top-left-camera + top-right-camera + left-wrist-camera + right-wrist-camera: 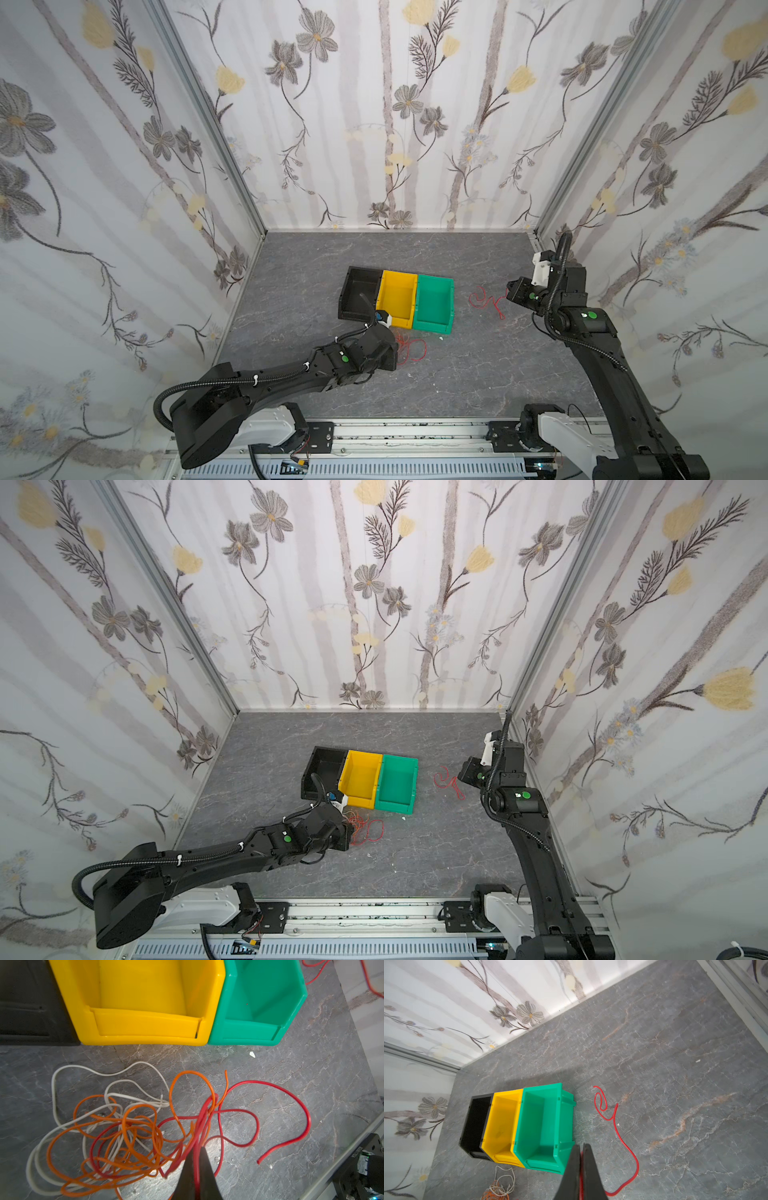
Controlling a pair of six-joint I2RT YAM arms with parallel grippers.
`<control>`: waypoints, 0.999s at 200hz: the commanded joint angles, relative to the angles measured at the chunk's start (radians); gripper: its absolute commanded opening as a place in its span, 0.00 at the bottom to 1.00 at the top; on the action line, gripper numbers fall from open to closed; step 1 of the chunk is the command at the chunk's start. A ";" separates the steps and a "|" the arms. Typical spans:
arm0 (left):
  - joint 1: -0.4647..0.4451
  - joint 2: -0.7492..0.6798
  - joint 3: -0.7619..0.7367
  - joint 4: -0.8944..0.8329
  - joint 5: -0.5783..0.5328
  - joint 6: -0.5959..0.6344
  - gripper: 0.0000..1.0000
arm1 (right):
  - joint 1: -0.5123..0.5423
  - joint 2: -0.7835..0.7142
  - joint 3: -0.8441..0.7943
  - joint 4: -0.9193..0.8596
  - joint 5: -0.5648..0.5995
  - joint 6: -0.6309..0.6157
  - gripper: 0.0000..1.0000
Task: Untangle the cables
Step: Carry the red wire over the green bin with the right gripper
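The cables (128, 1132) lie in a tangle of red, orange and white loops on the grey tabletop, just in front of the yellow bin. My left gripper (197, 1148) is shut on a red cable (291, 1093) at the tangle's edge. In both top views the tangle (411, 349) (368, 829) shows beside the left gripper (397, 353). A separate red cable (623, 1138) curls on the table right of the green bin. My right gripper (581, 1145) is shut on it. This strand (482, 299) runs to the right gripper (509, 291).
Three open bins stand side by side mid-table: black (359, 291), yellow (399, 297) and green (434, 303), none holding anything. Floral walls close in the table at the back and both sides. A metal rail (395, 436) runs along the front edge.
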 commanded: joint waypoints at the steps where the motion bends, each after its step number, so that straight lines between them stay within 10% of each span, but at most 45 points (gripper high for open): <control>1: -0.002 0.032 0.010 0.029 -0.003 0.000 0.04 | 0.018 -0.007 0.049 -0.024 -0.039 -0.016 0.00; 89: 0.001 0.025 0.006 -0.015 -0.009 0.038 0.50 | 0.187 -0.012 0.142 -0.090 -0.012 0.002 0.00; 200: 0.155 -0.307 -0.063 -0.167 -0.026 0.029 0.63 | 0.455 0.163 0.142 -0.040 0.372 0.113 0.00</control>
